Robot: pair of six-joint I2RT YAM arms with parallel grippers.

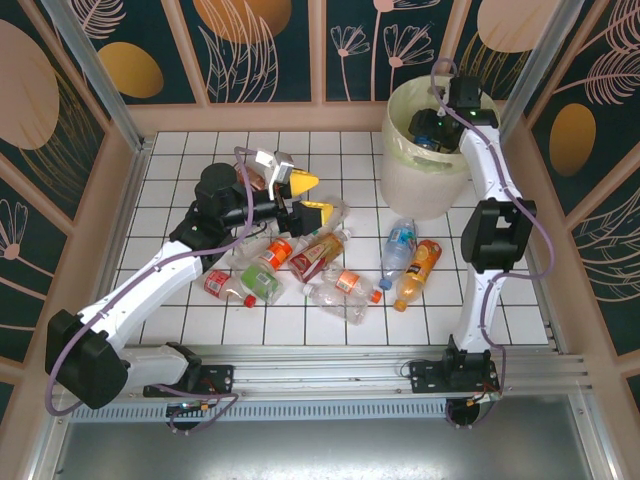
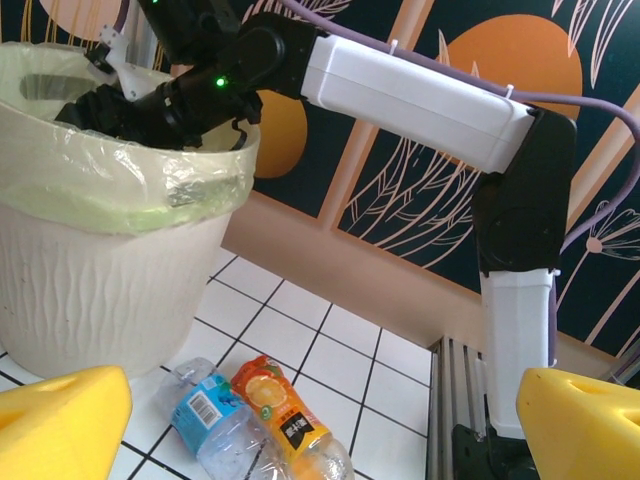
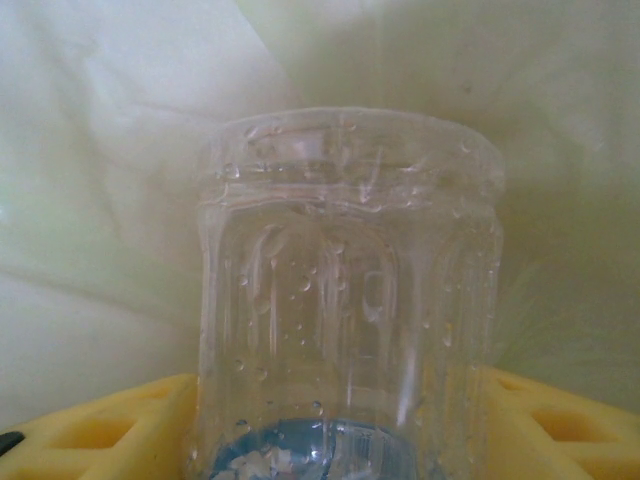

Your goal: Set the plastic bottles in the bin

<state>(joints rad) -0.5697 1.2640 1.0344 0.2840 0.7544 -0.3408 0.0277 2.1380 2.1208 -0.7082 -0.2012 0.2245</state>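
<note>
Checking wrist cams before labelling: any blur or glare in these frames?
Right wrist: clear bottle very close and soft, highlights on its ribs, liner behind washed out. Left wrist: own yellow fingertips blurred at the bottom corners, bin sharp. Top external: evenly lit, sharp.

A robotics lab test cell is indicated: a white gridded table [image 1: 300,150] is enclosed by aluminium posts [image 1: 93,75] and leaf-printed panels [image 1: 265,60], with a left arm [image 1: 150,285] and right arm [image 1: 475,300] bolted to a metal rail [image 1: 330,372].
</note>
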